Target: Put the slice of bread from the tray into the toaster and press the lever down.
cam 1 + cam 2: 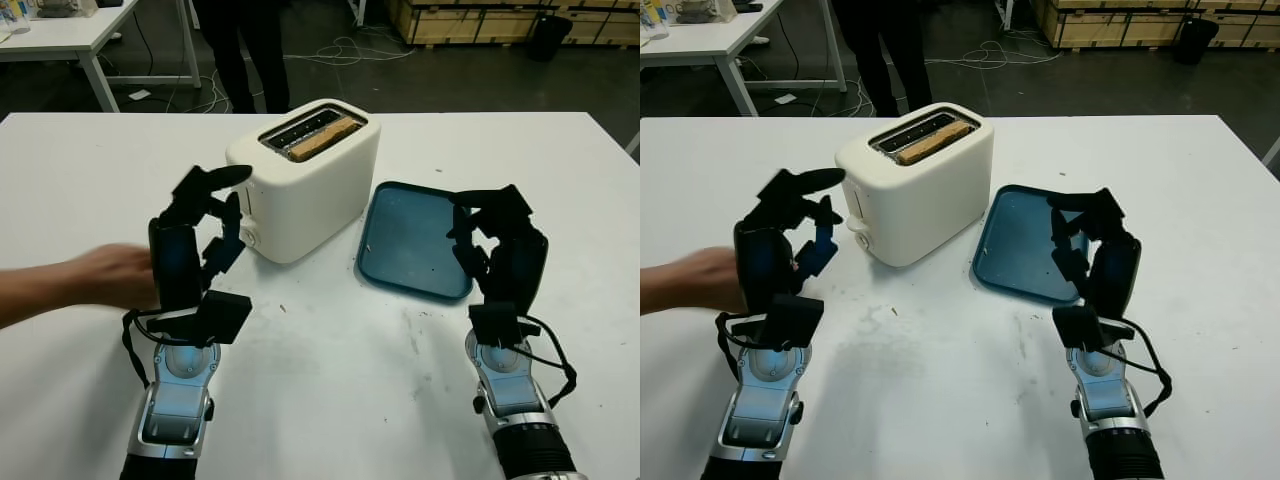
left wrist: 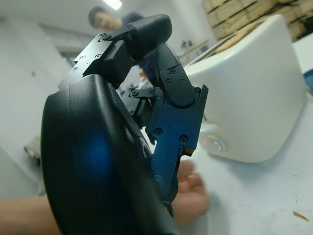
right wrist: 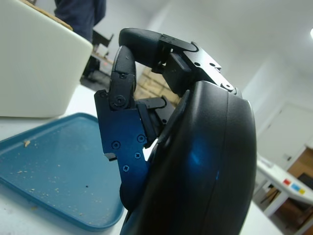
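Observation:
A white toaster (image 1: pixel 305 185) stands at the table's middle, and a slice of bread (image 1: pixel 322 138) sits in its slot with the top edge showing. To its right lies the blue tray (image 1: pixel 405 250), holding just crumbs. My left hand (image 1: pixel 222 205) is raised, closed, beside the toaster's left end, close to the lever slot (image 1: pixel 243 205) without touching it. My right hand (image 1: pixel 480 225) is closed and upright over the tray's near right edge. The left wrist view has the left hand (image 2: pixel 166 98) in front of the toaster (image 2: pixel 249 93).
A person's hand (image 1: pixel 100 278) reaches in from the left, just behind my left hand. Another person stands (image 1: pixel 245 50) beyond the table's far edge. A white table (image 1: pixel 70 35) is at the back left, cables on the floor.

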